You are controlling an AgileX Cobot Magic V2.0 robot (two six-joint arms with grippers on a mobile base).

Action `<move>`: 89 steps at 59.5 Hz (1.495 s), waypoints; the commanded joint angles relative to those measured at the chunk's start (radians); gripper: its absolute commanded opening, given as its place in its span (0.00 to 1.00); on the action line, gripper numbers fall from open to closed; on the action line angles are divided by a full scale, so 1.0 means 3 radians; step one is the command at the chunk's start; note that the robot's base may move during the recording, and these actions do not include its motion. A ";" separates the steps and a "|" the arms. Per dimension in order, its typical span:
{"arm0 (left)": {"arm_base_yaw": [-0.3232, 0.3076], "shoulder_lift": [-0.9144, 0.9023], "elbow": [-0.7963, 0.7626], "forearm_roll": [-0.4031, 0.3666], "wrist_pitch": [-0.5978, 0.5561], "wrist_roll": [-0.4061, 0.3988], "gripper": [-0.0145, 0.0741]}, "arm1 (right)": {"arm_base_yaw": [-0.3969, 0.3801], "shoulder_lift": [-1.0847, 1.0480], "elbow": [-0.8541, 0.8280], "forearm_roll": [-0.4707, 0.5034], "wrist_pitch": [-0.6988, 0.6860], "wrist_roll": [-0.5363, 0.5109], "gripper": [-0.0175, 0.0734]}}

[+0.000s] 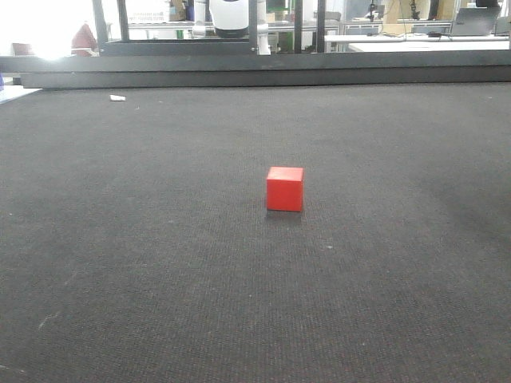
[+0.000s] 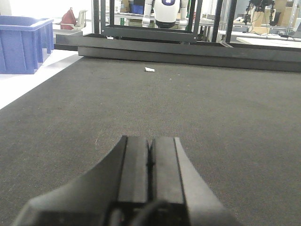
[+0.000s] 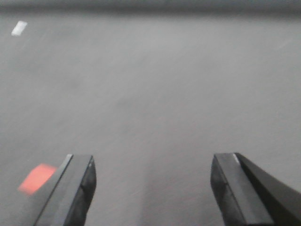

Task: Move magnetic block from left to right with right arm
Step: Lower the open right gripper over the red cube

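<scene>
Near the middle of the dark worktop point(image 1: 160, 279) sits the magnetic block point(image 1: 284, 189), flat on the mat with nothing touching it. From the right wrist, the right gripper point(image 3: 153, 162) hovers with its jaws spread wide and empty. The block shows as a red blur at lower left, outside the jaws, not between them. The left gripper point(image 2: 149, 141) is held well above the worktop, jaws clenched on nothing. By my reading, the grasp, the carry rightward and the release are all yet to do.
</scene>
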 commanded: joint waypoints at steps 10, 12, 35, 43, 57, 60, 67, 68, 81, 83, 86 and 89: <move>0.0003 -0.0045 0.0034 0.0000 -0.0300 -0.0015 0.03 | 0.0670 0.0916 -0.0960 -0.0116 0.0568 0.0773 0.86; 0.0003 -0.0045 0.0034 0.0000 -0.0300 -0.0015 0.03 | 0.0758 0.1053 -0.1078 -0.0185 0.0652 0.0921 0.86; 0.0003 -0.0045 0.0034 0.0000 -0.0300 -0.0015 0.03 | 0.1415 0.2341 -0.2128 -0.0850 0.1492 0.2272 0.86; 0.0003 -0.0045 0.0034 0.0000 -0.0300 -0.0015 0.03 | 0.1486 0.2684 -0.2387 -0.0920 0.1681 0.2373 0.86; 0.0003 -0.0045 0.0034 0.0000 -0.0300 -0.0015 0.03 | 0.1500 0.3125 -0.2700 -0.0960 0.1786 0.2478 0.86; 0.0003 -0.0045 0.0034 0.0000 -0.0300 -0.0015 0.03 | 0.1500 0.3195 -0.2726 -0.0962 0.1786 0.2478 0.86; 0.0003 -0.0045 0.0034 0.0000 -0.0300 -0.0015 0.03 | 0.1496 0.3329 -0.2746 -0.0962 0.1786 0.2478 0.86; 0.0003 -0.0045 0.0034 0.0000 -0.0300 -0.0015 0.03 | 0.1493 0.3348 -0.2746 -0.0962 0.1786 0.2478 0.86; 0.0003 -0.0045 0.0034 0.0000 -0.0300 -0.0015 0.03 | 0.1461 0.3537 -0.2747 -0.0962 0.1749 0.2478 0.86; 0.0003 -0.0045 0.0034 0.0000 -0.0300 -0.0015 0.03 | 0.1461 0.3557 -0.2747 -0.0962 0.1749 0.2478 0.85; 0.0003 -0.0045 0.0034 0.0000 -0.0300 -0.0015 0.03 | 0.1461 0.3572 -0.2747 -0.0962 0.1749 0.2478 0.84; 0.0003 -0.0045 0.0034 0.0000 -0.0300 -0.0015 0.03 | 0.1461 0.3576 -0.2747 -0.0962 0.1746 0.2478 0.80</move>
